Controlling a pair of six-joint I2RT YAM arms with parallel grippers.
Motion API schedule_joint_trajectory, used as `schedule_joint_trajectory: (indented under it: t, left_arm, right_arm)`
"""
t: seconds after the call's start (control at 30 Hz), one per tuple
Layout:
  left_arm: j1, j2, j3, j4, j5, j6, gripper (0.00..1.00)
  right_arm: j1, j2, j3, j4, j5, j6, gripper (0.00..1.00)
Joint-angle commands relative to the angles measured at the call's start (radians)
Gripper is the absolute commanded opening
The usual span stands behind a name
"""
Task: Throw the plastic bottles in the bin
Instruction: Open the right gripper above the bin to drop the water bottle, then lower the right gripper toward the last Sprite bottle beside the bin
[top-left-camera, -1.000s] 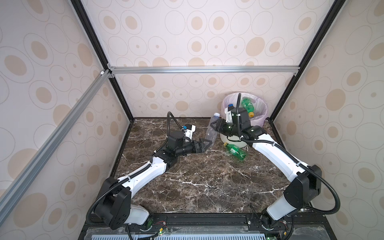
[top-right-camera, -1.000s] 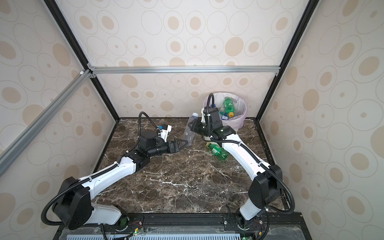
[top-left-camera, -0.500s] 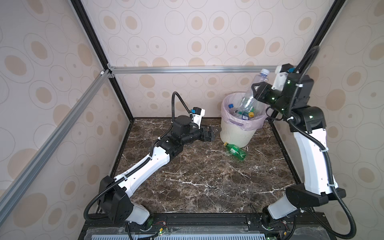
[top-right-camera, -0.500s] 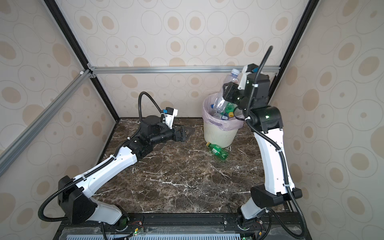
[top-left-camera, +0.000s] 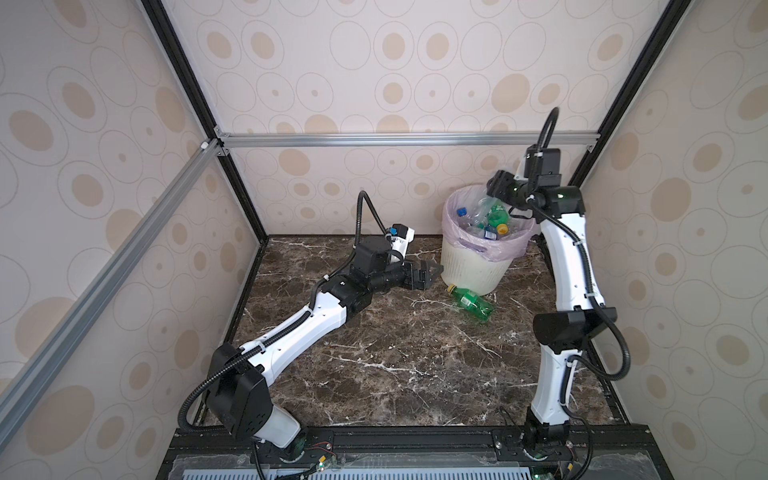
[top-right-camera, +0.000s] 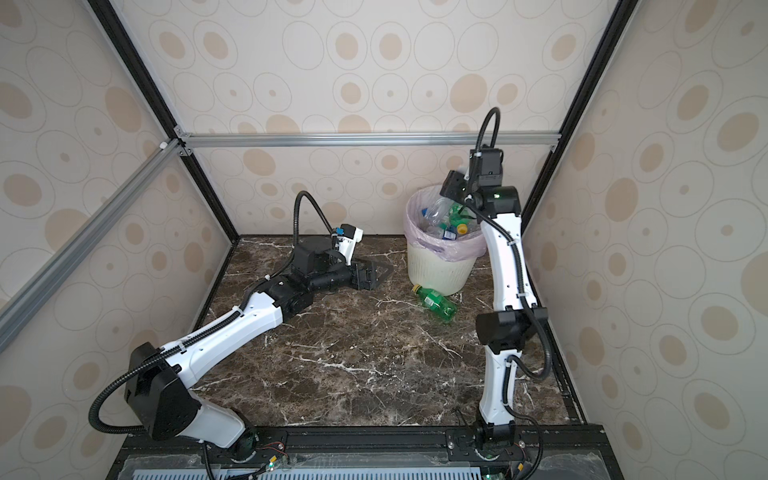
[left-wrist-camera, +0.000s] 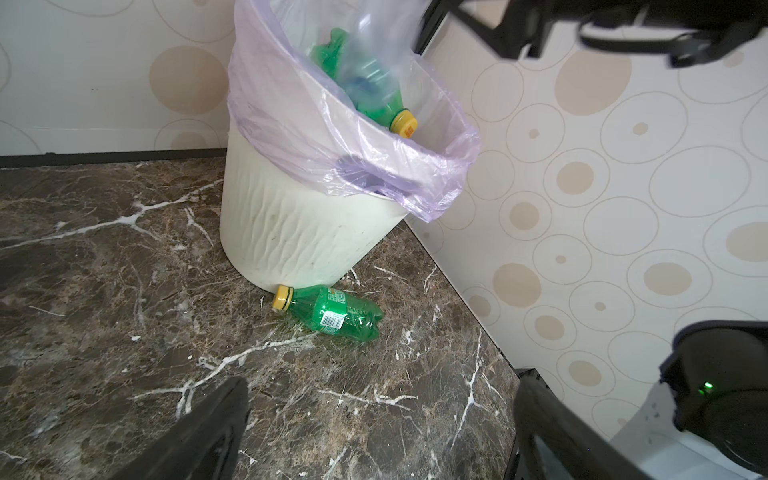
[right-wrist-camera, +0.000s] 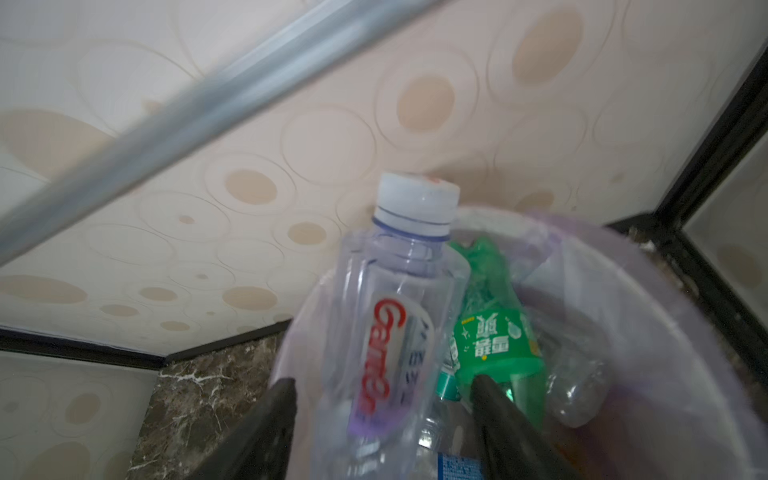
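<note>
The bin (top-left-camera: 473, 270) (top-right-camera: 440, 274) stands in the back right corner, holding several plastic bottles. My right gripper (top-left-camera: 496, 189) (top-right-camera: 451, 185) hangs over its far right rim, jaws open. A clear white-capped bottle (right-wrist-camera: 399, 299) sits loosely between the fingers of my right gripper (right-wrist-camera: 382, 382), with a gap on one side. This bottle shows blurred over the bin's mouth (left-wrist-camera: 374, 62). A green bottle (top-left-camera: 471, 300) (top-right-camera: 436, 303) (left-wrist-camera: 332, 313) with a yellow cap lies on the floor against the bin's foot (left-wrist-camera: 299, 232). My left gripper (top-left-camera: 432, 272) (top-right-camera: 380, 270) (left-wrist-camera: 382, 384) is open and empty, low, just left of the bin.
The floor is dark marble (top-left-camera: 395, 357). Patterned walls and black frame posts (top-left-camera: 552, 257) close the corner behind the bin. A silver crossbar (top-left-camera: 395, 139) runs above the back wall.
My right arm carried the clear bottle up over the bin, then dropped closer to the rim, and its jaws opened. My left arm moved a little toward the bin.
</note>
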Motion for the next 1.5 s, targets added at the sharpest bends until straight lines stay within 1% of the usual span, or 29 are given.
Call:
schedule_joint_trajectory:
  t: [0.0,0.1,0.2,0.47,0.6,0.73,0.83,1.0,1.07,1.1,1.2,1.37,1.47]
  left_arm:
    - [-0.011,-0.029,-0.022,-0.014,-0.007,0.016,0.99]
    - [-0.012,-0.028,-0.039,0.001,0.001,0.003,0.99]
    - [-0.015,-0.022,-0.042,0.008,0.009,-0.004,0.99]
    - [-0.026,-0.022,-0.047,0.008,0.000,-0.004,0.99]
    - [-0.027,-0.009,-0.061,0.007,-0.016,-0.011,0.99]
    - [-0.029,0.027,-0.076,0.032,0.001,-0.056,0.99]
    - [-0.029,0.050,-0.105,0.083,0.017,-0.108,0.99]
    - [-0.030,0.093,-0.170,0.222,0.056,-0.212,0.99]
    - [-0.029,0.119,-0.185,0.265,0.067,-0.245,0.99]
    - [-0.029,0.132,-0.193,0.287,0.097,-0.262,0.99]
    - [-0.031,0.161,-0.210,0.333,0.108,-0.298,0.99]
    - [-0.035,0.192,-0.231,0.387,0.118,-0.331,0.99]
    - [-0.035,0.198,-0.250,0.417,0.124,-0.351,0.99]
  right_arm:
    - [0.000,-0.131,-0.041,-0.021,-0.001,0.003,0.81]
    - [0.000,-0.205,-0.141,0.038,0.007,-0.005,0.89]
    - [-0.001,-0.238,-0.161,0.038,0.008,-0.009,0.94]
    - [-0.001,-0.289,-0.181,0.026,-0.010,-0.012,0.99]
    - [-0.002,-0.353,-0.265,0.051,-0.023,-0.011,1.00]
    - [0.000,-0.457,-0.443,0.092,-0.030,-0.016,1.00]
    - [0.002,-0.556,-0.610,0.124,-0.037,-0.022,1.00]
    - [0.015,-0.744,-0.923,0.188,-0.011,-0.042,1.00]
    - [0.021,-0.816,-1.033,0.201,0.007,-0.048,1.00]
    - [0.026,-0.852,-1.087,0.211,0.011,-0.051,1.00]
    - [0.038,-0.947,-1.248,0.236,0.015,-0.049,1.00]
    - [0.046,-1.021,-1.461,0.282,0.020,-0.049,1.00]
    - [0.063,-1.038,-1.581,0.353,0.031,-0.034,1.00]
